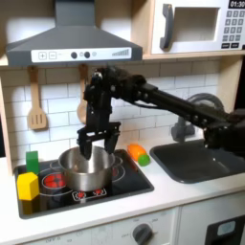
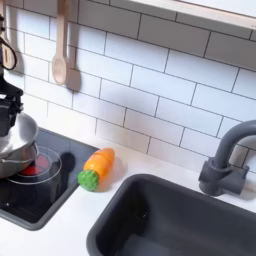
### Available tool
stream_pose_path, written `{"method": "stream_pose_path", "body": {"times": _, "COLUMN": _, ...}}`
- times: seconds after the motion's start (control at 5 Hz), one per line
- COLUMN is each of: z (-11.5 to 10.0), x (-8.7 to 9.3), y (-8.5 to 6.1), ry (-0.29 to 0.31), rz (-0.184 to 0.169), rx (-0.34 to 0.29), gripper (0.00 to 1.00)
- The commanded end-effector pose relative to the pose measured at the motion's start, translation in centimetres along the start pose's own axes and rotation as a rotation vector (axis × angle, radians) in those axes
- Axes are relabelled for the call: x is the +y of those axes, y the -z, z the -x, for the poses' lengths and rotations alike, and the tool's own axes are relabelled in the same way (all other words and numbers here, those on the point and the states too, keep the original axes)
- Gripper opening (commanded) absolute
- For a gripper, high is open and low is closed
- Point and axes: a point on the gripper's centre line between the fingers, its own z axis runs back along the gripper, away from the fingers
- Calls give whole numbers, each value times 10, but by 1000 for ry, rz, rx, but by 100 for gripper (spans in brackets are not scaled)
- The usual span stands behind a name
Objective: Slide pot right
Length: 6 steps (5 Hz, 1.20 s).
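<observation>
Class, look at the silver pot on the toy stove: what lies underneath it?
The pot sits on the black stovetop, over a red burner that shows beside its base. The burner's covered part cannot be seen.

Shiny silver metal for the pot (image 1: 84, 167) (image 2: 14, 145), mirror-bright on the wall. Glossy black on the stove (image 1: 86, 189) (image 2: 45, 185) (red burner rings printed flat). Matt black on the gripper (image 1: 99, 146) and arm. Plain wood for the spoon (image 2: 59, 60) and spatula (image 1: 36, 107). Glossy white tiles (image 2: 150, 90). Smooth white bench (image 2: 70, 230). Dark matt sink (image 2: 190, 215) and tap (image 2: 225, 165). Smooth orange plastic carrot (image 2: 97, 166).
</observation>
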Motion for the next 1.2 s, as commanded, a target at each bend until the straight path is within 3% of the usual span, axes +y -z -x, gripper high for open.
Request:
{"method": "stream_pose_path", "body": {"times": 0.0, "z": -15, "x": 0, "y": 19, "ry": 7, "rz": -1, "rx": 19, "gripper": 100}}
{"method": "stream_pose_path", "body": {"times": 0.4, "z": -18, "x": 2, "y": 39, "ry": 8, "rz": -10, "rx": 54, "gripper": 100}}
{"method": "stream_pose_path", "body": {"times": 0.8, "z": -16, "x": -3, "y": 42, "ry": 29, "rz": -14, "rx": 59, "gripper": 100}}
{"method": "stream_pose_path", "body": {"times": 1.0, "z": -14, "x": -13, "y": 43, "ry": 53, "rz": -3, "rx": 65, "gripper": 100}}
